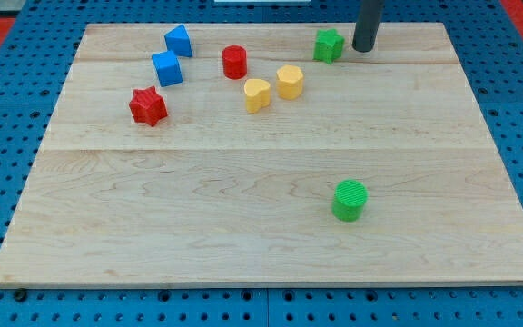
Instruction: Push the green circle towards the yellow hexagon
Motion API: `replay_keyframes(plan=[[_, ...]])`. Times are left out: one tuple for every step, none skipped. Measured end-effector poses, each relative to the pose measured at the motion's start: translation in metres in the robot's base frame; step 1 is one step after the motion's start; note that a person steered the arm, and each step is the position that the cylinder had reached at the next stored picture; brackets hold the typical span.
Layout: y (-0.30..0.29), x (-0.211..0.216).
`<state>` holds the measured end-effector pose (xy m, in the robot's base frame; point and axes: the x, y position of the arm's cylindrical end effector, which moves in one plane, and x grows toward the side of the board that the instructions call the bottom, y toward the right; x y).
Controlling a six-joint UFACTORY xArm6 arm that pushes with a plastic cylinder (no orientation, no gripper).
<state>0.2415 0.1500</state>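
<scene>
The green circle (350, 200) is a short green cylinder on the wooden board, right of centre toward the view's bottom. The yellow hexagon (290, 82) stands near the view's top, centre, with a yellow heart (257, 94) touching or almost touching its left side. My tip (364, 48) is the lower end of a dark rod at the view's top right, just right of a green star (329, 44). The tip is far above the green circle in the view and apart from it.
A red cylinder (234, 62) sits left of the yellow hexagon. Two blue blocks (179, 41) (167, 68) and a red star (148, 106) lie at the upper left. The board's (152, 227) edges border a blue pegboard.
</scene>
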Motion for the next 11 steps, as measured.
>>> replay_keyframes(plan=[[-0.048, -0.005], [-0.051, -0.005], [-0.019, 0.019], [0.104, 0.122], [0.113, 0.248], [0.054, 0.333], [-0.009, 0.308], [-0.016, 0.280], [-0.017, 0.321], [-0.061, 0.303], [-0.089, 0.257]])
